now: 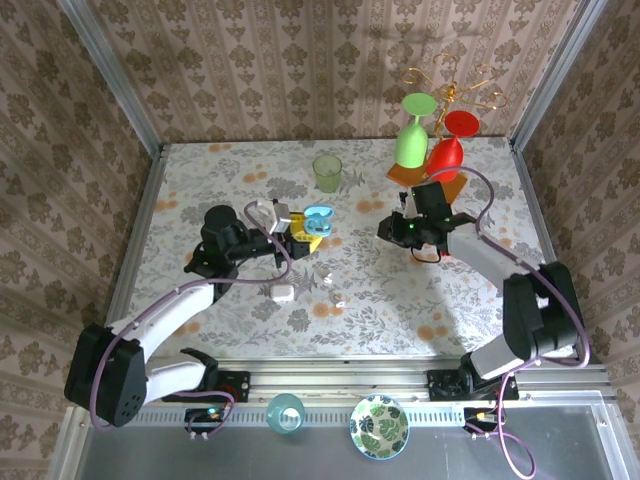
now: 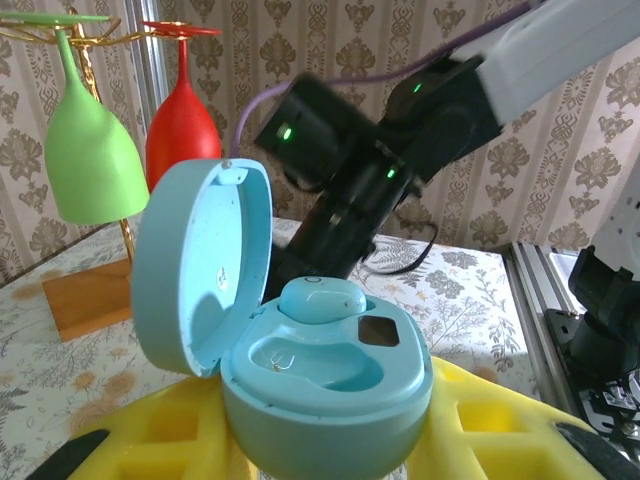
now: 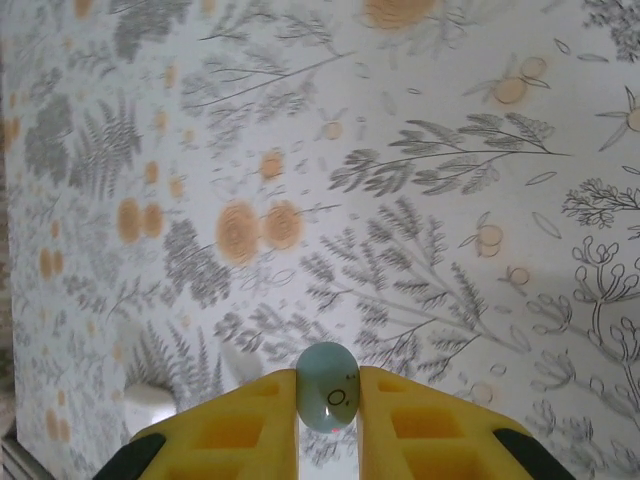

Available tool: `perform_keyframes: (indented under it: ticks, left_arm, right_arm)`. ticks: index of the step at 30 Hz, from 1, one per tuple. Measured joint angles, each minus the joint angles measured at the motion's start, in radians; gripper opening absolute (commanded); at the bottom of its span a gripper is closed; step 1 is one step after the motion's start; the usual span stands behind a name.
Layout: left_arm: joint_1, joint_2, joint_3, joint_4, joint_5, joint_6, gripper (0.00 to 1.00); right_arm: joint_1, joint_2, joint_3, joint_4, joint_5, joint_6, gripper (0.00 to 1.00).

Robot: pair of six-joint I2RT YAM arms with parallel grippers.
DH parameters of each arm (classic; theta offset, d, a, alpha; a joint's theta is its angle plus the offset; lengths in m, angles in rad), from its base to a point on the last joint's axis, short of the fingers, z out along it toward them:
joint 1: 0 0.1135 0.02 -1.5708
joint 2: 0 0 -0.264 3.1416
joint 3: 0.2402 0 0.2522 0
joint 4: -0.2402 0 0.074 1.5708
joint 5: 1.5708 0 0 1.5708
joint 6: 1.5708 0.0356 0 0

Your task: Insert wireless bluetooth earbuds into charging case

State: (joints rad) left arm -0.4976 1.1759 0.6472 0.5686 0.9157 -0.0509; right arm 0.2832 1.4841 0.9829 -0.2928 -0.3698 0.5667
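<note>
My left gripper [image 1: 300,233] is shut on the open pale blue charging case [image 2: 330,385], holding it above the table with its lid [image 2: 195,265] swung up to the left. One pale blue earbud [image 2: 322,300] sits in the case's far pocket; the near pocket [image 2: 315,362] is empty. My right gripper [image 3: 328,398] is shut on a second pale blue earbud [image 3: 327,400], pinched between its yellow fingers [image 3: 250,420] above the tablecloth. In the top view, the right gripper [image 1: 390,229] hangs a short way right of the case [image 1: 318,218].
A white case [image 1: 282,292] and two small white earbuds [image 1: 338,298] lie on the table in front of the grippers. A green cup [image 1: 327,172] stands behind them. At the back right, a rack holds a green glass [image 1: 412,140] and a red glass [image 1: 448,150].
</note>
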Motion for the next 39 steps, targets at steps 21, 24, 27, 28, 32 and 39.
perform_keyframes:
  ticks: [21, 24, 27, 28, 32, 39]
  left_arm:
    - [0.086, 0.060, 0.000, 0.064, 0.002, 0.000, 0.25]
    - [0.086, 0.060, 0.000, 0.063, -0.004, 0.004, 0.25]
    - [0.086, 0.060, 0.000, 0.060, -0.009, 0.008, 0.25]
    - [0.086, 0.060, 0.000, 0.059, -0.012, 0.011, 0.26]
    - [0.086, 0.060, 0.000, 0.060, -0.019, 0.014, 0.25]
    - [0.086, 0.060, -0.001, 0.064, -0.026, 0.014, 0.25]
  right_arm:
    - [0.340, -0.161, 0.466, -0.346, 0.117, -0.177, 0.19]
    - [0.381, -0.109, 0.538, -0.352, 0.139, -0.199, 0.19]
    - [0.415, -0.053, 0.598, -0.367, 0.162, -0.224, 0.19]
    - [0.423, -0.035, 0.614, -0.372, 0.168, -0.231, 0.19]
    - [0.442, 0.018, 0.659, -0.389, 0.187, -0.254, 0.19]
    - [0.469, 0.087, 0.720, -0.411, 0.210, -0.280, 0.19]
